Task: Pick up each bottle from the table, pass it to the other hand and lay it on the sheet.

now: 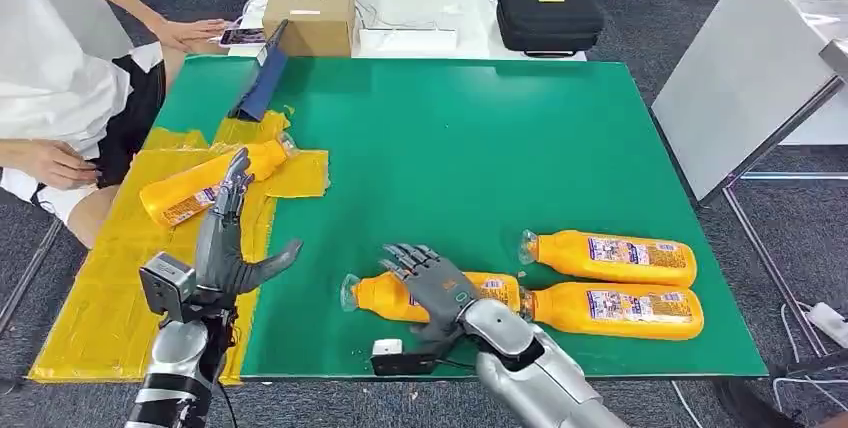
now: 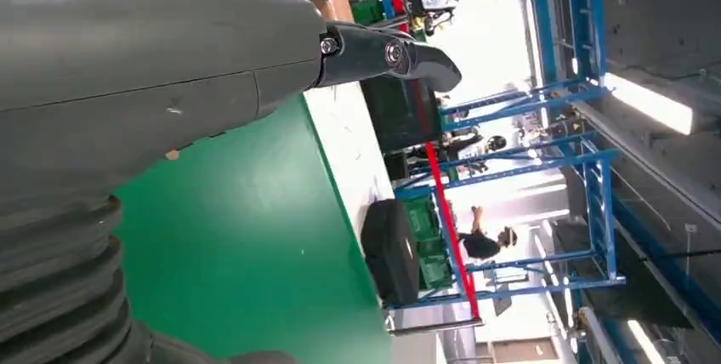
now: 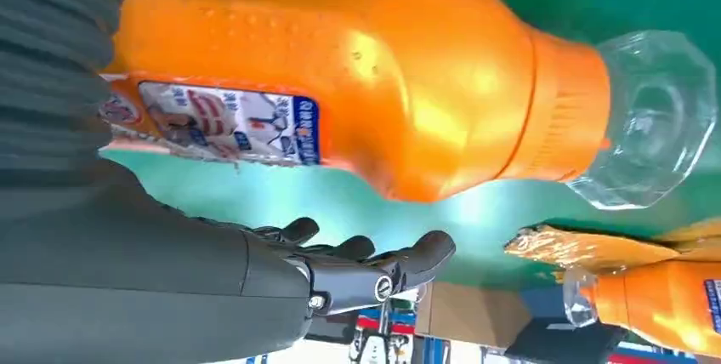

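**Right hand poised over the next bottle**

1 orange bottle lies on the crumpled yellow sheet at the left side of the green table. 3 more lie on the bare green: the nearest bottle under the robot's right hand, and a pair just beyond it to the right, side by side.

The step in hand looks like the pick-up of the second bottle. The right hand spreads above the nearest bottle, fingers apart, with green showing between them and the plastic in the right wrist view; I judge it holds nothing yet. The left hand stands upright over the sheet's edge, fingers apart and holding nothing, near the laid bottle.

Next, I'd say, the right hand must drop and wrap the bottle's body, then carry it across to the left.

The bottles are glossy orange plastic with clear faceted caps and printed labels, rounded and likely to roll. The sheet is thin, wrinkled film; the table cover is smooth and matte. A person sits at the left.
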